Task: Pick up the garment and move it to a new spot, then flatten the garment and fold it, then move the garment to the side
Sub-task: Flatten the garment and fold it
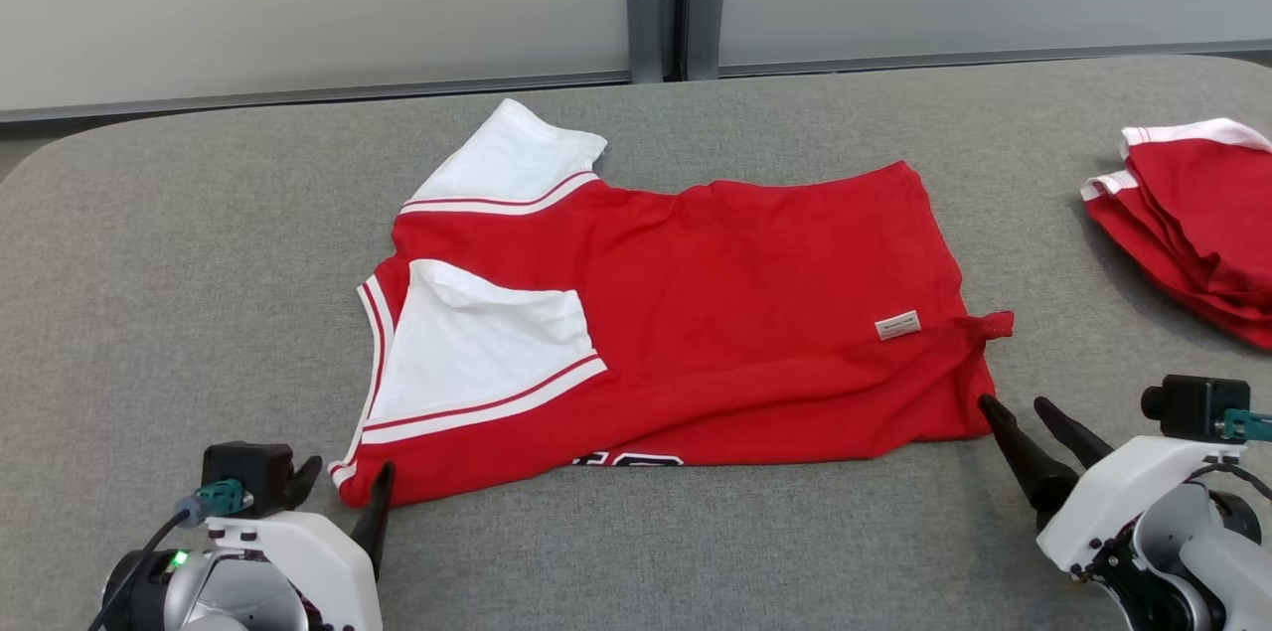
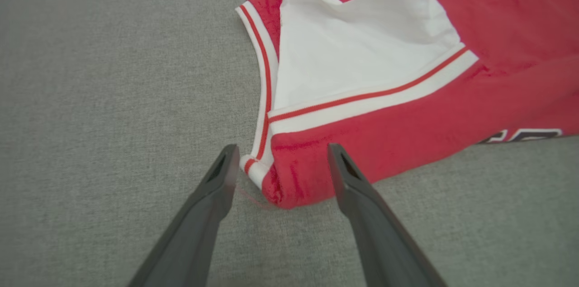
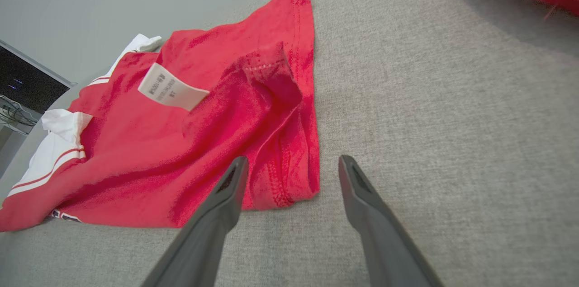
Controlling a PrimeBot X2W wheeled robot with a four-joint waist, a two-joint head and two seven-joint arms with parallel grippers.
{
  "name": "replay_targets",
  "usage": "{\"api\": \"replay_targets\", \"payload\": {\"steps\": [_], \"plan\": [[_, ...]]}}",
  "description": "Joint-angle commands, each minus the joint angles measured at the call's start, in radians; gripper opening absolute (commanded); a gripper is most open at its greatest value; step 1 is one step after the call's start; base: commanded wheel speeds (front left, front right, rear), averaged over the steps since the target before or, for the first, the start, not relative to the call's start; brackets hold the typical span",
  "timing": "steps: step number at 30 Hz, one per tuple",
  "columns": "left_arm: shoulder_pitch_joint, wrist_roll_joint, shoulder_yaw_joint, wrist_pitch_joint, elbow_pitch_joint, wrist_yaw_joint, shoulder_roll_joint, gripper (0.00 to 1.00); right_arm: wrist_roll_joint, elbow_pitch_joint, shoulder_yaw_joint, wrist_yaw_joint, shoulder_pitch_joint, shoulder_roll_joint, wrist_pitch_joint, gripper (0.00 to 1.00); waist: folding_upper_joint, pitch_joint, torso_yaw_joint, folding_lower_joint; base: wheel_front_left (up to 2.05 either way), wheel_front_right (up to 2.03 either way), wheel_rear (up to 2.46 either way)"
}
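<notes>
Down at the near edge, the left gripper [image 1: 351, 464] has its jaws wide apart and holds nothing; in the left wrist view the left gripper [image 2: 281, 147] straddles the near left corner of the garment [image 2: 407, 115], whose striped trim lies between the two dark fingers [image 2: 208, 201]. Whether they touch the cloth cannot be told. The right gripper [image 1: 1012, 400] also stands with jaws apart and empty. In its own wrist view the right gripper [image 3: 294, 158] has one finger at the rumpled near right hem corner and the other over bare table [image 3: 452, 142]. The red garment [image 1: 715, 313] lies spread across the middle of the grey padded table [image 1: 199, 263], collar end toward the robot's left, hem toward its right. One white sleeve [image 1: 477, 353] is folded over onto the red body; the other sleeve [image 1: 512, 154] sticks out at the far left. A small white label [image 1: 897, 324] sits near the hem, and dark lettering [image 1: 626, 460] peeks out along the near edge. Well apart, at the table's right edge, lies a pile of folded red garments [image 1: 1202, 214].
</notes>
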Motion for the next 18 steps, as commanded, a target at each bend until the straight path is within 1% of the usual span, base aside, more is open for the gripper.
{"api": "replay_targets", "payload": {"steps": [1, 4, 8, 18], "plan": [[-0.014, -0.004, -0.006, 0.011, 0.007, -0.004, 0.002, 1.00, -0.003, 0.012, 0.003, 0.001, -0.008, 0.005, 0.012, 1.00, 0.0000, 0.004, 0.003, 0.0000, 0.00, 0.00, 0.00], [-0.027, -0.012, -0.020, 0.058, 0.023, -0.006, 0.001, 1.00, -0.017, 0.049, 0.014, 0.001, -0.034, 0.018, 0.044, 1.00, 0.0000, 0.008, 0.008, 0.0000, 0.00, 0.00, 0.00], [-0.047, -0.015, -0.026, 0.093, 0.035, 0.004, 0.002, 1.00, -0.041, 0.084, 0.030, 0.001, -0.050, 0.031, 0.065, 1.00, 0.0000, 0.015, 0.013, 0.0000, 0.00, 0.00, 0.00], [-0.079, -0.052, -0.040, 0.169, 0.071, -0.021, -0.012, 1.00, -0.068, 0.121, 0.056, 0.001, -0.078, 0.061, 0.115, 1.00, 0.0000, 0.028, 0.003, 0.0000, 0.00, 0.00, 0.00]]}}
